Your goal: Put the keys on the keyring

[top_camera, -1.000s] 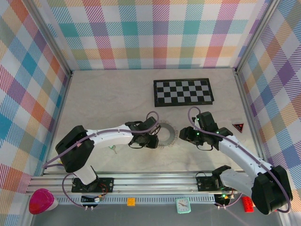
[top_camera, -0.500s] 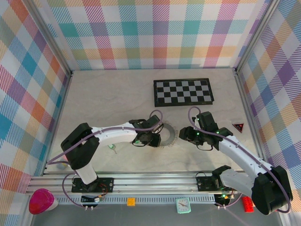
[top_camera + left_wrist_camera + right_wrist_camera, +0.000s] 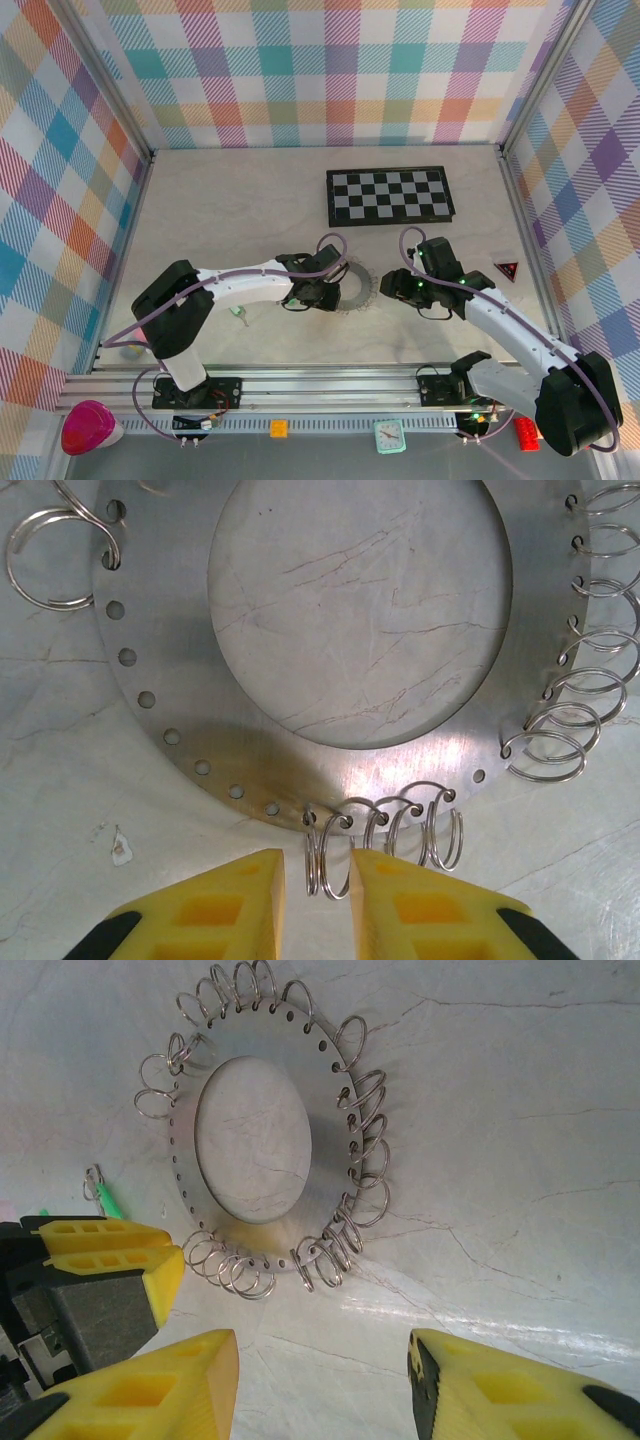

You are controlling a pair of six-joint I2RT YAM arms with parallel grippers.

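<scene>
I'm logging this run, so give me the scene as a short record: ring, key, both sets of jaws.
keyring: flat on the table
green key: on the table, apart from the keyring
left gripper: at the keyring's edge, jaws narrowly apart around a wire loop, grip unclear
right gripper: jaws half open, empty, beside the keyring

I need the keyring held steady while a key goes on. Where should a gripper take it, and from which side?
Probably from above: the keyring lies flat on the table, so its edge offers little. Drop one finger into the wide central hole and one outside, pinching the flat band on the stretch with empty holes, bare of wire loops.
</scene>
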